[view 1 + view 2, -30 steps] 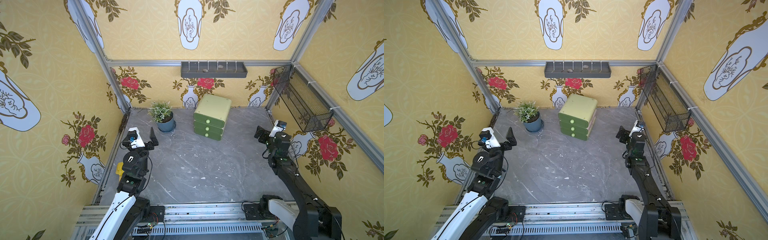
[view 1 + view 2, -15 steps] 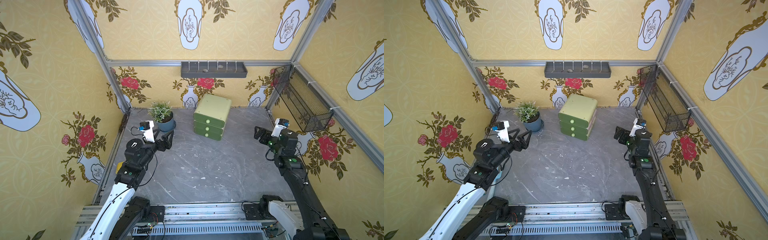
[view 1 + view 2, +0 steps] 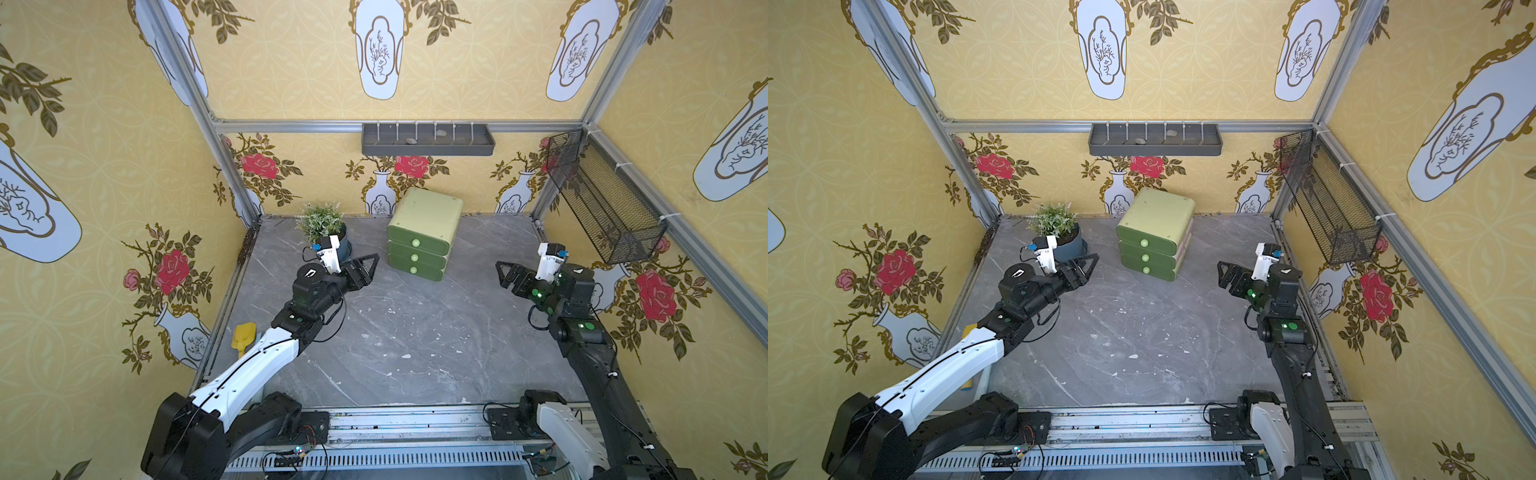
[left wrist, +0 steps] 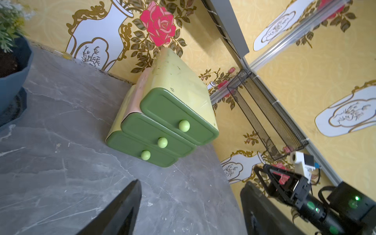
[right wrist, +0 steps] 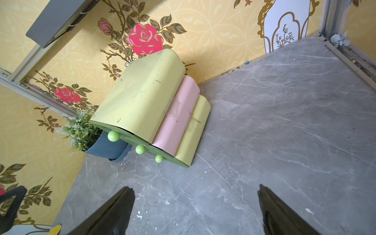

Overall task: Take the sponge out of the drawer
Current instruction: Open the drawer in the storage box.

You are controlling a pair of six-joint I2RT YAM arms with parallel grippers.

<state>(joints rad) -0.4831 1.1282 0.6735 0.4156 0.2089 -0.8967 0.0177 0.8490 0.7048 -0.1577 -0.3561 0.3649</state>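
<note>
Three drawers, all shut, so the sponge is nowhere to be seen; my guess is it lies inside one of them, and I cannot tell which. The grey table (image 3: 415,332) carries the green chest (image 3: 424,232) near the back wall. A potted plant (image 3: 322,226) stands beside the chest.

The left gripper (image 3: 371,264) hangs in front of the chest on the plant side, close but not touching, with its jaws parted and nothing between them, as the left wrist view shows. The right gripper (image 3: 502,274) waits well apart on the chest's other side, its jaws spread wide and empty.

Opening a drawer looks like the step in hand. I would line the left gripper up squarely on one of the round knobs (image 4: 184,125), close around its neck and pull straight out along the drawer's run. The chest looks light and may slide, so the right gripper could steady its top.

No brand or writing is readable; a small white emblem (image 3: 309,272) marks the left arm.
</note>
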